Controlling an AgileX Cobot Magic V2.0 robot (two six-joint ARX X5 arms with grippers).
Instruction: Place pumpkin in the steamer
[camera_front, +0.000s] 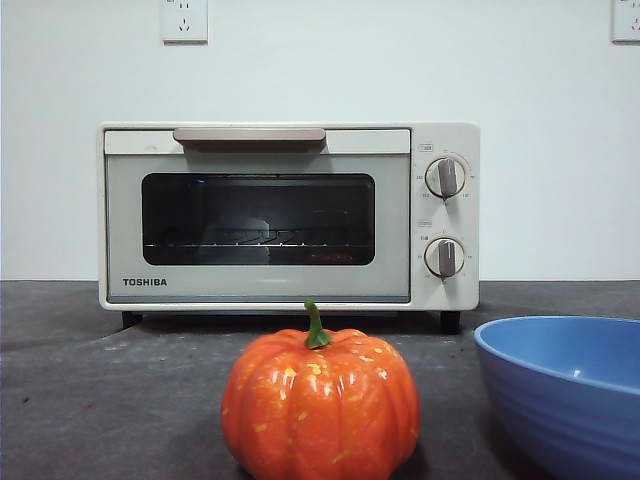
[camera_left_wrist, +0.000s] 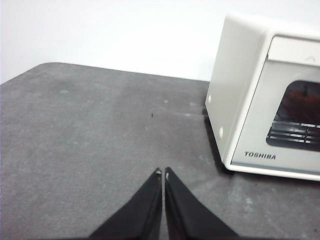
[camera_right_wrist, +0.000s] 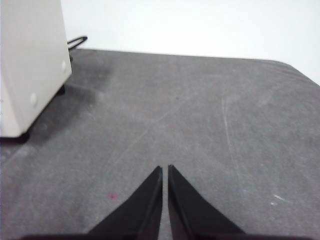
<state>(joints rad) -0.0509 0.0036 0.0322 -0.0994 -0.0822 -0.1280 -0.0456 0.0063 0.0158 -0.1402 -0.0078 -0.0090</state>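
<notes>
The orange ribbed pumpkin (camera_front: 319, 405) with a green stem stands on the dark table at the front, in the front view only. The cream-white TOSHIBA steamer (camera_front: 288, 215) stands behind it with its glass door closed; it also shows in the left wrist view (camera_left_wrist: 270, 125) and its side shows in the right wrist view (camera_right_wrist: 31, 65). My left gripper (camera_left_wrist: 162, 173) is shut and empty over bare table to the left of the steamer. My right gripper (camera_right_wrist: 165, 168) is shut and empty over bare table to the right of the steamer. Neither gripper shows in the front view.
A ribbed blue bowl (camera_front: 570, 390) stands at the front right next to the pumpkin. A black cable (camera_right_wrist: 76, 41) runs behind the steamer. The grey table (camera_left_wrist: 90, 140) ends at a white wall with outlets (camera_front: 184, 20).
</notes>
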